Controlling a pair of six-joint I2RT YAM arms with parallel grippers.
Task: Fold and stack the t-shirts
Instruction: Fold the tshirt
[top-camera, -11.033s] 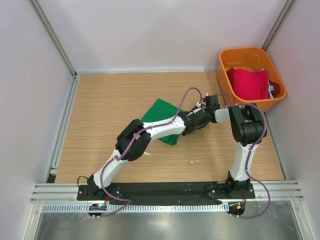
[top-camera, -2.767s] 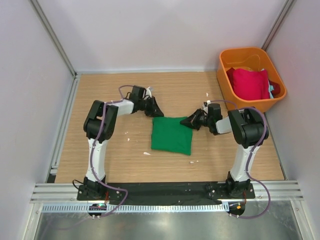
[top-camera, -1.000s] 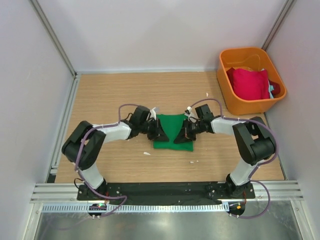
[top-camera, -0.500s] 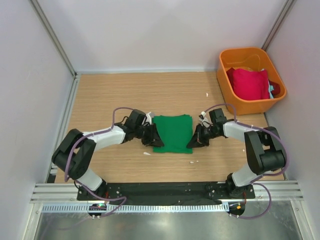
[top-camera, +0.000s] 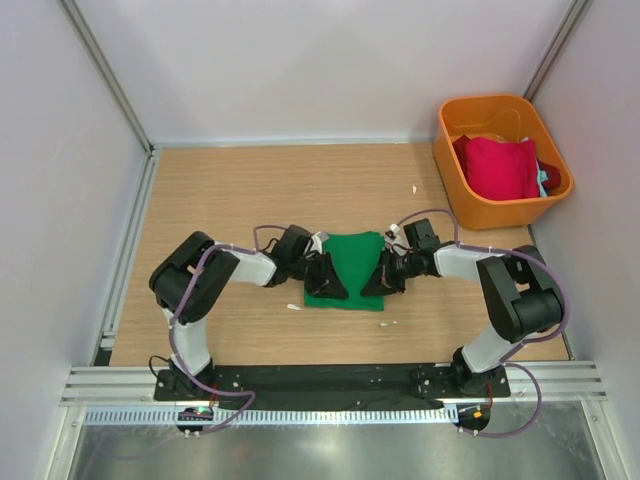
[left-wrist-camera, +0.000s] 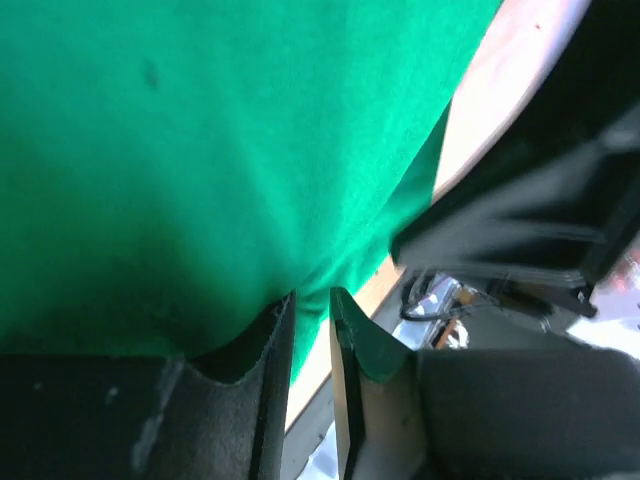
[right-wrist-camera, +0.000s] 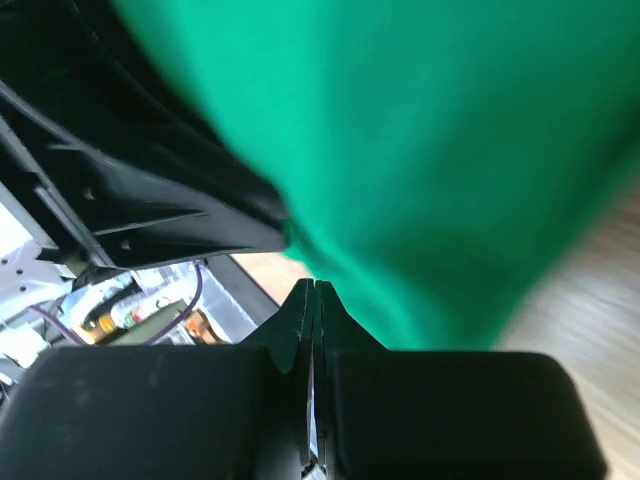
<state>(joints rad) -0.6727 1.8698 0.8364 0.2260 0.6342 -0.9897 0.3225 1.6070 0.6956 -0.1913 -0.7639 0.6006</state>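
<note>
A bright green t-shirt (top-camera: 352, 262) lies folded into a small rectangle on the wooden table, between my two grippers. My left gripper (top-camera: 328, 285) rests low over its left edge, jaws a narrow slit apart; in the left wrist view the green t-shirt (left-wrist-camera: 200, 150) lies just past the left gripper (left-wrist-camera: 312, 295), with nothing in the slit. My right gripper (top-camera: 375, 283) sits over the cloth's right edge. In the right wrist view the right gripper (right-wrist-camera: 313, 285) is shut, its tips at the border of the green t-shirt (right-wrist-camera: 450, 150). A crimson t-shirt (top-camera: 495, 165) and a teal scrap (top-camera: 543, 182) lie in the bin.
The orange plastic bin (top-camera: 470, 205) stands at the back right of the table. Small white scraps lie on the wood, one (top-camera: 293, 307) near the shirt's front left corner and another (top-camera: 385, 323) in front of it. Metal frame rails border the table.
Both grippers have moved toward the front of the table, at the green t-shirt's left and right edges. The left jaws opened a little; the right stayed shut.
</note>
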